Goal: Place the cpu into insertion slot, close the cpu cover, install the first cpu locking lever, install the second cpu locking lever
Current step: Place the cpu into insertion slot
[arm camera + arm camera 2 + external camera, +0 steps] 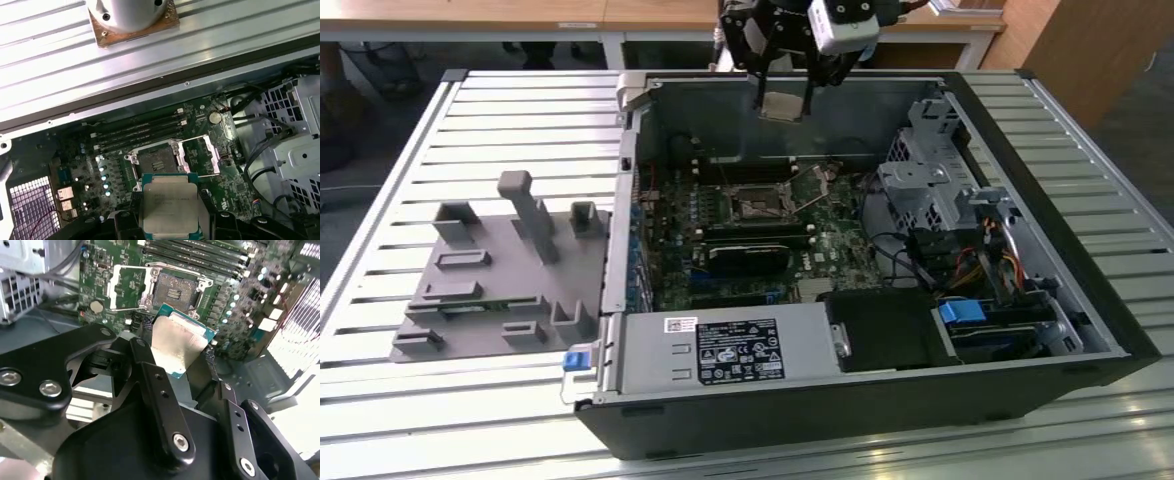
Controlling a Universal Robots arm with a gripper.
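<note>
Tool point(786, 98) is holding the cpu point(169, 205) by two opposite edges, I'd guess to keep its underside untouched, with the arm point(787, 22) pointing down, hovering well above the bare insertion slot point(154, 164), whose cpu cover point(202, 155) is flipped open beside it.

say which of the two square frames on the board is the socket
The socket is the silver-framed one with the dark centre; the silver frame beside it is the cover, flipped open.
</note>
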